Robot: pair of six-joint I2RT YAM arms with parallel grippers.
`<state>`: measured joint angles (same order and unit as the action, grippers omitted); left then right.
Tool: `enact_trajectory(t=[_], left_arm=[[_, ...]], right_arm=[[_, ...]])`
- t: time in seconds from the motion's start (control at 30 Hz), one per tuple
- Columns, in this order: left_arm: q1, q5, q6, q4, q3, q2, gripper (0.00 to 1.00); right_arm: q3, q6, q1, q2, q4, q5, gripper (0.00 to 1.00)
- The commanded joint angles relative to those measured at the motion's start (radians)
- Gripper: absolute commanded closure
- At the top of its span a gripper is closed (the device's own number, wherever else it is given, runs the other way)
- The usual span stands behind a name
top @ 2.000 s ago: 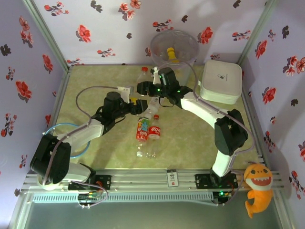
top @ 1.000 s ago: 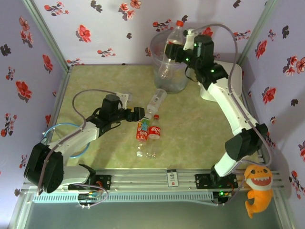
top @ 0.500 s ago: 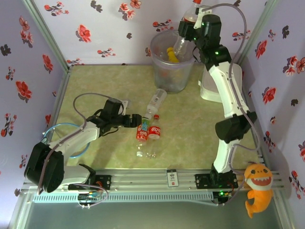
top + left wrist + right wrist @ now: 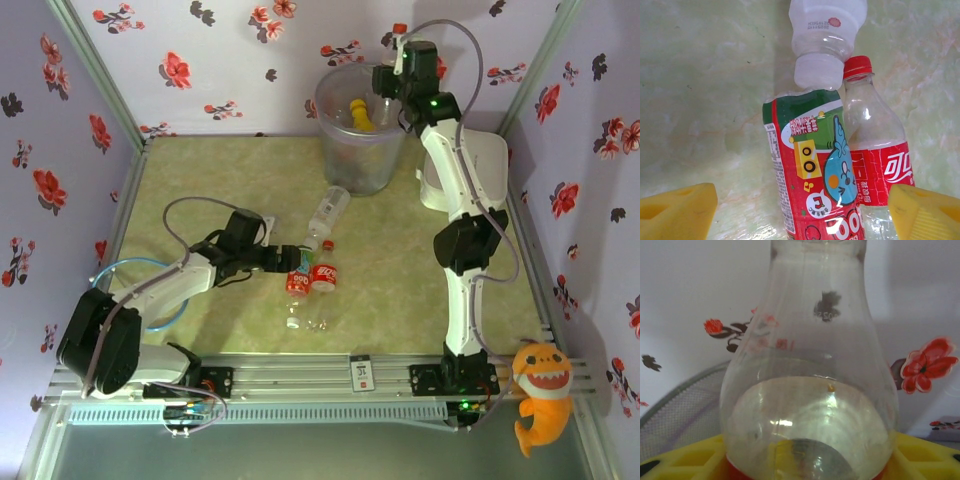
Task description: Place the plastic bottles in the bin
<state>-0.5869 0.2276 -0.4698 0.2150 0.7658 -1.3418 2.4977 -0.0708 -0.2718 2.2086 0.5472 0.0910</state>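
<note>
My right gripper (image 4: 390,78) is shut on a clear plastic bottle (image 4: 399,30) with a red cap, held above the mouth of the translucent bin (image 4: 352,160). The right wrist view has the bottle's clear body (image 4: 810,390) between the yellow pads (image 4: 685,457), with the bin's rim (image 4: 675,407) behind. A yellow bottle (image 4: 360,115) lies inside the bin. My left gripper (image 4: 291,260) is open low over the table, its fingers (image 4: 677,210) straddling a cartoon-label bottle (image 4: 810,185) and a red-label bottle (image 4: 880,165). A white-capped bottle (image 4: 825,35) touches them.
A white lidded box (image 4: 485,165) stands right of the bin, partly behind the right arm. The three bottles lie together mid-table (image 4: 310,275), with the white-capped one (image 4: 328,212) angled toward the bin. An orange plush (image 4: 541,393) hangs at the front right rail.
The right arm lifted a clear bottle from the table up over the bin. The left gripper came down, closing in on the two labelled bottles.
</note>
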Motion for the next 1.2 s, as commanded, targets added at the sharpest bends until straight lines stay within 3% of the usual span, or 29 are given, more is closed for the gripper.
enact_trajectory(t=[0.0, 0.43, 0.63, 1.17], left_arm=[[-0.01, -0.01, 0.001, 0.025, 0.036, -0.009, 0.11], [-0.011, -0.001, -0.014, -0.013, 0.024, -0.045, 0.1], [-0.013, 0.003, -0.022, -0.023, 0.02, -0.051, 0.1], [-0.02, -0.005, -0.022, -0.02, 0.029, -0.109, 0.11]], right_arm=[[-0.029, 0.044, 0.002, 0.015, -0.005, 0.033, 0.38], [-0.078, 0.053, 0.002, 0.061, 0.023, 0.036, 0.25], [-0.072, 0.053, 0.003, 0.076, 0.036, 0.035, 0.14], [-0.083, -0.001, 0.001, -0.046, 0.024, -0.066, 0.16]])
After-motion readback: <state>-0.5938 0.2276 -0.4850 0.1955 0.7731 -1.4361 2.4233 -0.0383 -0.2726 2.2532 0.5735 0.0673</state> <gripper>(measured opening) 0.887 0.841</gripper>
